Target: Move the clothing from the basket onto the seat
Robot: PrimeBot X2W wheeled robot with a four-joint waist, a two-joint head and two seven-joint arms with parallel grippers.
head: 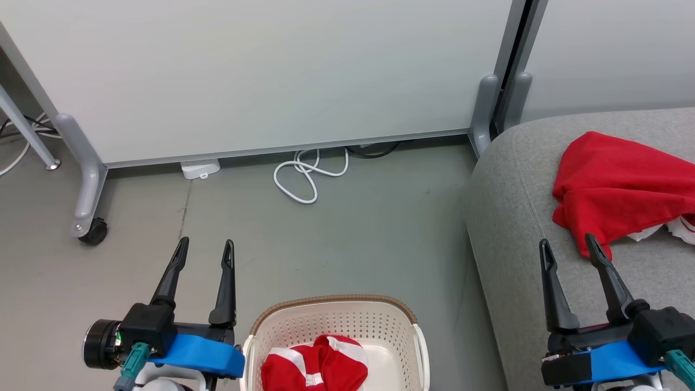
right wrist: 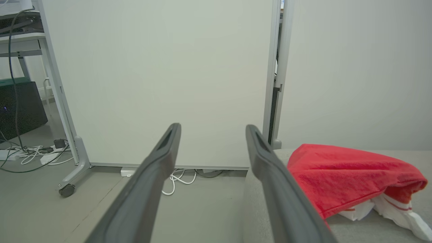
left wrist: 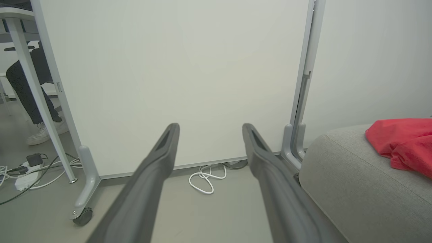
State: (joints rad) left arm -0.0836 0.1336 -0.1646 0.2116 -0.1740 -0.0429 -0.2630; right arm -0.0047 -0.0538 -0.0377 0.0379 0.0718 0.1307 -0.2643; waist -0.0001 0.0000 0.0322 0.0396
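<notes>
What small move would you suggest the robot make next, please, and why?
Probably swing the left gripper over the basket: one red garment lies inside, the other garment is on the seat, and that gripper is open, empty and nearest.

The head camera is looking steeply down from above onto the floor (head: 353, 239), holding the basket (head: 331, 320) close at 6 o'clock and the seat (head: 510, 228) at 3 o'clock. Both wrist cameras are sitting lower, facing almost level toward the partition panel (head: 260, 70). The left wrist camera is framing the seat at 4 o'clock; the right wrist camera is standing nearer to it, at 5 o'clock. All three views are sharing the panel, the white cable (head: 304, 179) and the red garment (head: 619, 174).
</notes>
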